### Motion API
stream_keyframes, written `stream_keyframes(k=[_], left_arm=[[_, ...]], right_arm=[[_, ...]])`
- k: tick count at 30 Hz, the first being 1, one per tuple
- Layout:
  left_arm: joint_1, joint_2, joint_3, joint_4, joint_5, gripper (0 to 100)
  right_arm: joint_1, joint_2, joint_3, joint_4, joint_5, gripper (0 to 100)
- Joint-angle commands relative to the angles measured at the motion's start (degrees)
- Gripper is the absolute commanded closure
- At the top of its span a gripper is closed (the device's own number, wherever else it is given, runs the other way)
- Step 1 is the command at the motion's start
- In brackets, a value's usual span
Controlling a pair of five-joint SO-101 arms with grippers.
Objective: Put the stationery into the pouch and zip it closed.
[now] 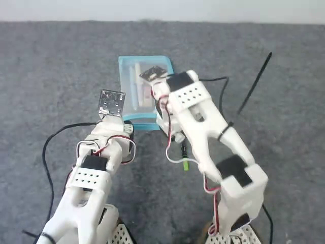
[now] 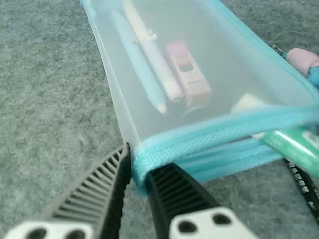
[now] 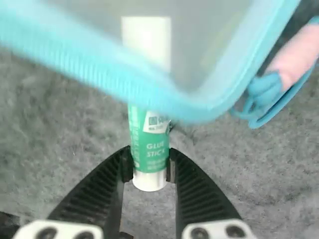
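The left gripper (image 2: 135, 172) has its ribbed black fingers (image 2: 99, 194) pinched onto the woven teal zip band at the near left corner of the pouch (image 2: 219, 132), with only the thickness of that band between them. The right gripper (image 3: 147, 169) is clamped on the white base of the glue stick (image 3: 147, 149), a round green and white tube. The stick's far end lies under the zip edge, inside the pouch mouth as far as we can tell through the mesh.

The pouch is a flat rectangle of translucent, frosted mesh with teal fabric trim. It lies on the grey carpet (image 1: 51, 66), near the middle of the table towards its far side, with its open near edge between the two grippers. Through its wall we make out a pale blue pen (image 2: 137, 69), a slim white pen (image 2: 149, 55) beside it, and a blocky pink eraser (image 2: 187, 74) just to their right. A soft pink zip pull (image 3: 296, 57) hangs on a teal loop at the pouch's near right corner. Well to the right, a thin black cable-tie tail sticks out from the right arm.
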Motion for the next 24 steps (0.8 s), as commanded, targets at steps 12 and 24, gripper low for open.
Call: stream_keyframes(k=[12, 24], left_arm=[[8.09, -0.53, 1.10, -1.32, -7.91, 99], [7.56, -0.53, 1.10, -1.32, -7.56, 99]], right_arm=[[6.29, 7.69, -21.10, 2.59, -15.12, 93.4], [6.55, 6.99, -21.63, 4.44, -15.30, 72.8]])
